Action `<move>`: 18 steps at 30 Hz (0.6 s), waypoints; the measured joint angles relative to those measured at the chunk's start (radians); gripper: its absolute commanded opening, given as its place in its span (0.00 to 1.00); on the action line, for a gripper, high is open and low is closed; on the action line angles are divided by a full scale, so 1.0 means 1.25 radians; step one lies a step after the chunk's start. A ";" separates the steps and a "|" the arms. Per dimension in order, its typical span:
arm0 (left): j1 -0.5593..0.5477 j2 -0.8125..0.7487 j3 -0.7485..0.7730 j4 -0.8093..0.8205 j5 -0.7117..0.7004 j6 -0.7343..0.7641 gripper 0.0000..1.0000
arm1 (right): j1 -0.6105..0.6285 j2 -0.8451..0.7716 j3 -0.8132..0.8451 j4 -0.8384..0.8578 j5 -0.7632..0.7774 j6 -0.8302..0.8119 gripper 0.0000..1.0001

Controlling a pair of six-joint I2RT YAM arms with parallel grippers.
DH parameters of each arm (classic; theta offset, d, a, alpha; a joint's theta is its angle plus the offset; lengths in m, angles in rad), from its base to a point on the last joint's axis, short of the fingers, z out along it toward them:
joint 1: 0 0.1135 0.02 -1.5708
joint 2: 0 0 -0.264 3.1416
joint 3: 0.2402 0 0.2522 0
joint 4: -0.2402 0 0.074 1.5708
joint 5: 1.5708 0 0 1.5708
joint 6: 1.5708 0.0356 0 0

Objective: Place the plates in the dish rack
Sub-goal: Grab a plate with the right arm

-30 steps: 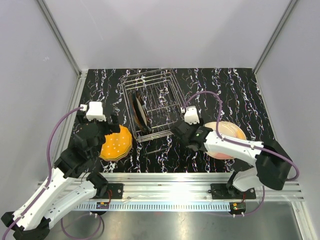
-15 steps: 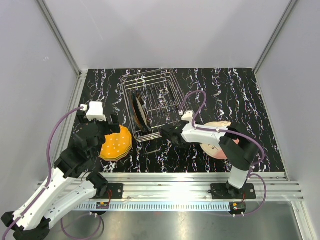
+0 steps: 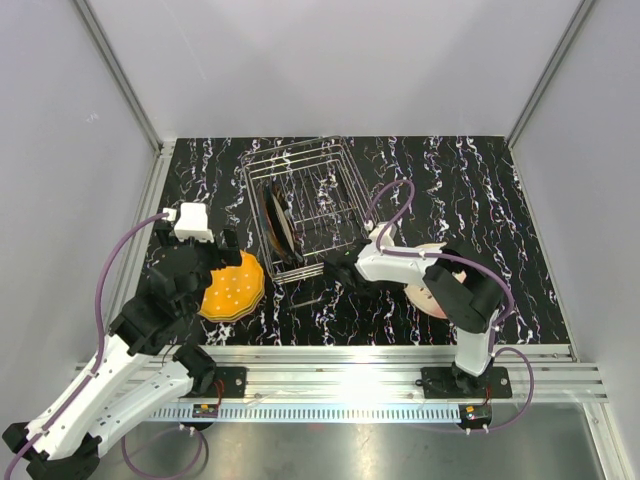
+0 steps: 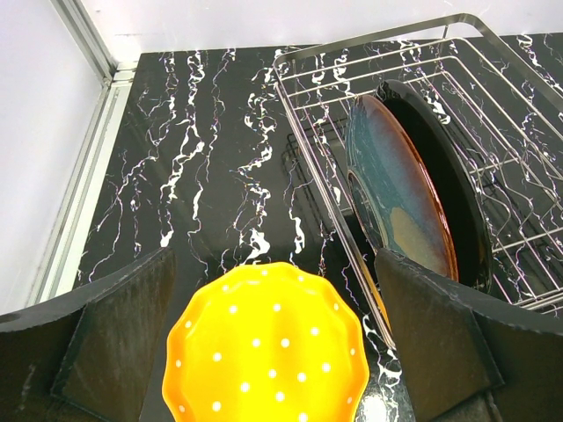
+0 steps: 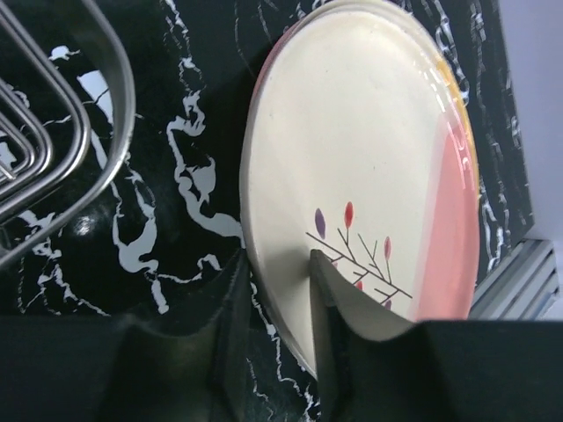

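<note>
**Right fingers (image 5: 339, 308) astride the rim of the cream plate (image 5: 369, 149), set to carry it to the dish rack (image 3: 325, 200).**

The right fingers stand partway apart, one over the plate's face and one just outside its edge. I cannot tell whether they already pinch it. An edge hold like this probably suits standing the plate upright in a slot. The left fingers (image 4: 114, 343) are spread wide and empty above the orange dotted plate (image 3: 232, 287), likely placed for a later pick. On the table (image 3: 470, 180), the cream plate lies at 4 o'clock, the orange one at 8 o'clock and the rack at 12 o'clock. Two plates stand upright in the rack, a black plate (image 4: 449, 193) and a blue-glazed plate (image 4: 391, 185). At least three lie flat outside it. Pink and yellow edges beside the cream one show at least one more plate beneath.
</note>
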 measured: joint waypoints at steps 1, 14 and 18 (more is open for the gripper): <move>0.000 0.000 0.000 0.000 0.000 0.000 0.99 | 0.000 0.000 0.000 -0.002 0.003 0.001 0.25; 0.000 0.000 0.000 0.000 0.001 0.000 0.99 | 0.072 -0.006 0.094 -0.117 0.077 -0.048 0.00; 0.000 0.000 0.000 0.000 0.001 0.000 0.99 | 0.103 -0.013 0.139 -0.121 0.075 -0.050 0.00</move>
